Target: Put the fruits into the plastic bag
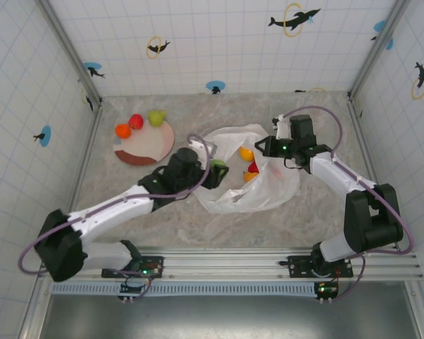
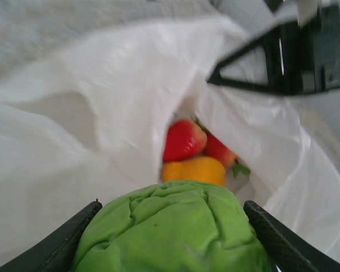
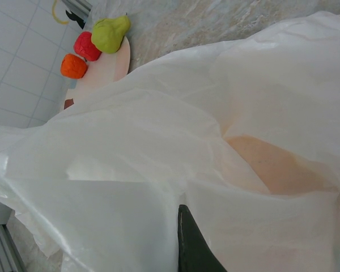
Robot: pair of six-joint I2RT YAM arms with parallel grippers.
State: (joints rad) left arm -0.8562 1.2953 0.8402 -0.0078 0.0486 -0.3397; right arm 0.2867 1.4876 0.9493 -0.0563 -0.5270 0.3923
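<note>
The left gripper (image 1: 213,174) clamps a wrinkled green fruit (image 2: 173,229) between its two fingers (image 2: 65,246), right at the open mouth of the plastic bag (image 1: 272,187), on the bag's left side. Inside the bag a red strawberry (image 2: 184,139) rests against a yellow-orange fruit (image 2: 194,169). The right gripper (image 1: 266,147) sits at the bag's far right rim, its jaws pressed together, apparently with a fold of the film nipped between them. Well left of the bag, a plate (image 1: 152,145) carries an orange fruit (image 1: 122,131), a red fruit (image 1: 136,121) and a green pear (image 1: 156,117).
</note>
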